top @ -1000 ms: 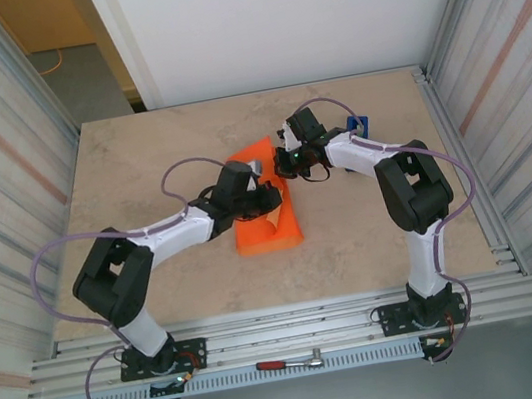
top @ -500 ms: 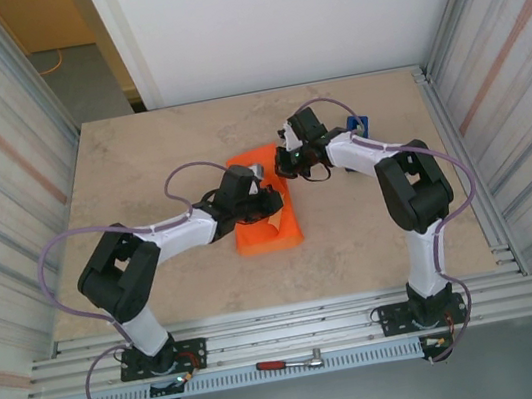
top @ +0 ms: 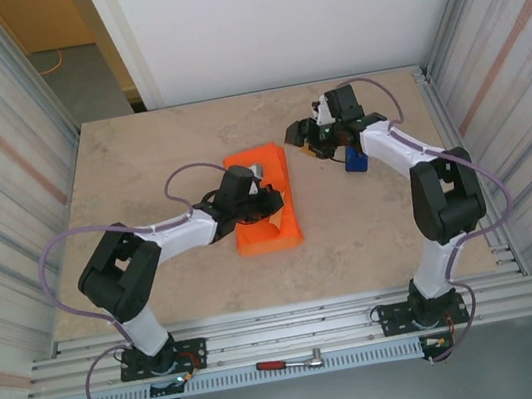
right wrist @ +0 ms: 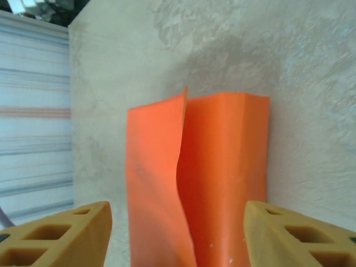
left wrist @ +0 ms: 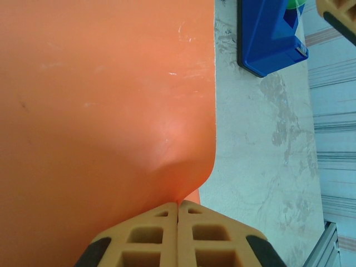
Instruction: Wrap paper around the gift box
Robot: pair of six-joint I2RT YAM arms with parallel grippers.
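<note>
Tan fingers of the left tool are pressed together with no gap, pinching the edge of the paper, which dimples toward their tips; the orange sheet lies folded into a bundle at the middle of the counter. Right tool hangs over the far right part of the counter, jaws spread wide with nothing between them, facing the paper's overlapping flaps, with a blue tape dispenser just beside it
</note>
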